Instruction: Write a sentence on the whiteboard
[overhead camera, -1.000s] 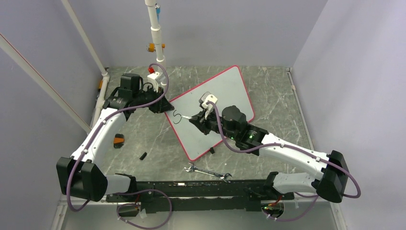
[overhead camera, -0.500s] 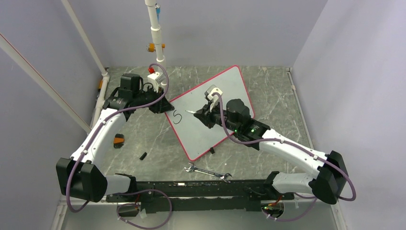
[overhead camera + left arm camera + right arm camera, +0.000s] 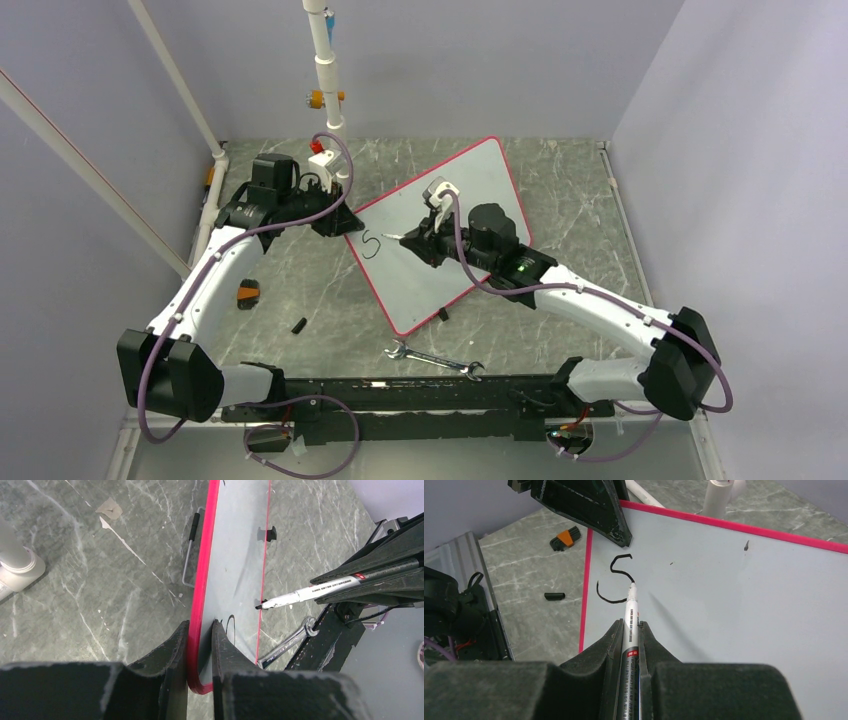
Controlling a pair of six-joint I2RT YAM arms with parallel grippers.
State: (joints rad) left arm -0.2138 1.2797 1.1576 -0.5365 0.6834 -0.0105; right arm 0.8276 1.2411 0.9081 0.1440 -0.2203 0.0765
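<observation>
The whiteboard [image 3: 470,200] lies skewed on the grey table, white with a red-pink rim. Of the sentence only a black "S" [image 3: 371,244] shows, near the board's left corner; it also shows in the right wrist view [image 3: 616,577]. My left gripper [image 3: 345,222] is shut on the board's rim [image 3: 200,580] at that corner, one finger above and one below. My right gripper [image 3: 415,243] is shut on a silver-white marker [image 3: 631,610]. The marker's black tip [image 3: 632,584] sits just right of the "S", and I cannot tell if it touches the board.
A steel wrench [image 3: 433,359] lies on the table near the board's near corner. A black marker cap [image 3: 298,325] and an orange-and-black piece [image 3: 247,293] lie at the left. A white pipe [image 3: 322,60] stands at the back.
My right gripper has moved a little down and to the side, with the marker in it. The left gripper has not moved.
</observation>
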